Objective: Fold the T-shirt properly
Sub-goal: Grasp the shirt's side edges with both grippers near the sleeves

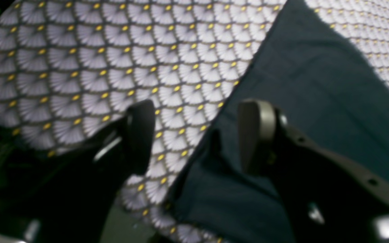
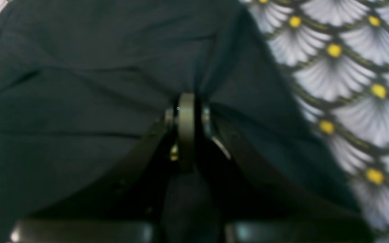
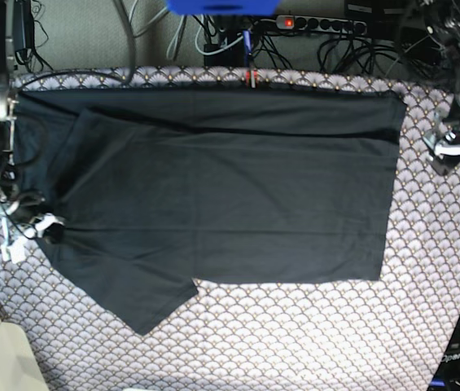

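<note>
the t-shirt (image 3: 213,195) lies nearly flat on the tabletop (image 3: 295,334), only its far edge folded. my right claw (image 2: 186,101) pinches cloth near one sleeve; my left claw (image 1: 196,135) hangs spread at the opposite edge. most folds remain.

We count one T-shirt (image 3: 213,187), dark and plain, and it is the only piece of clothing we can see. We count one tablecloth (image 3: 295,334) with a fan pattern and little yellow dots, and two grippers: the left gripper (image 1: 198,135) and the right gripper (image 2: 186,111). At the far edge we see one power strip (image 3: 327,24) with a small red light, one blue thing (image 3: 221,6) at the top, and a bunch of cables (image 3: 213,41) that are too tangled for us to count.
</note>
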Motion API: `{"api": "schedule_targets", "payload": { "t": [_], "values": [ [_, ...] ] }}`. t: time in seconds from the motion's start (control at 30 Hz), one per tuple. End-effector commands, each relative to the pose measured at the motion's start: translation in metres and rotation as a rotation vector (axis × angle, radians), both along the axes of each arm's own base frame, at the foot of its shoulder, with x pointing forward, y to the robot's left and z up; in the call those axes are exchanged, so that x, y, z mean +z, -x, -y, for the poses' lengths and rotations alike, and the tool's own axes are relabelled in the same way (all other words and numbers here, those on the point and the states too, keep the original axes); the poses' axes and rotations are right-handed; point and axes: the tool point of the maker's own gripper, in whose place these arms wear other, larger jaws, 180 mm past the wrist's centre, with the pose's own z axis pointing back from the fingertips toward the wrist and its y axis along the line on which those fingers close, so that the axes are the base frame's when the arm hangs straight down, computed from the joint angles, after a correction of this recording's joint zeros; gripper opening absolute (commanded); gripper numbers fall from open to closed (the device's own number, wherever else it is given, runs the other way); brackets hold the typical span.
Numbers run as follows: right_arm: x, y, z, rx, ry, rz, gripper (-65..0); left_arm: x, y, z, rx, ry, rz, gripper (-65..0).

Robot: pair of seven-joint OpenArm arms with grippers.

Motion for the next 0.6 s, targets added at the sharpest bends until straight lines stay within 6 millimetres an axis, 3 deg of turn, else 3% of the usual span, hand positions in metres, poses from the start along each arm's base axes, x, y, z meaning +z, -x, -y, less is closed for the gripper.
{"api": "schedule_targets", "payload": {
  "t": [0.0,0.1,0.2,0.5,0.57],
  "values": [
    [0.019,-0.009,0.021,-0.018,0.036,0.035,-64.2,0.014,-0.008,0.0,-0.009,-0.02,0.052,-27.4],
    [0.027,-0.011,0.029,-0.019,0.054,0.051,-64.0,0.017,-0.013,0.002,-0.009,-0.014,0.069,-27.4],
    [0.041,-0.02,0.023,0.018,0.074,0.087,-64.0,0.021,-0.017,0.002,-0.009,-0.013,0.084,-27.4],
    [0.056,-0.027,0.033,0.012,0.091,0.103,-63.6,0.018,-0.014,0.002,-0.007,-0.014,0.073,-27.3],
    [0.057,-0.028,0.034,0.008,0.091,0.104,-60.9,0.017,-0.013,0.002,-0.006,-0.012,0.069,-27.3]
  ]
}}
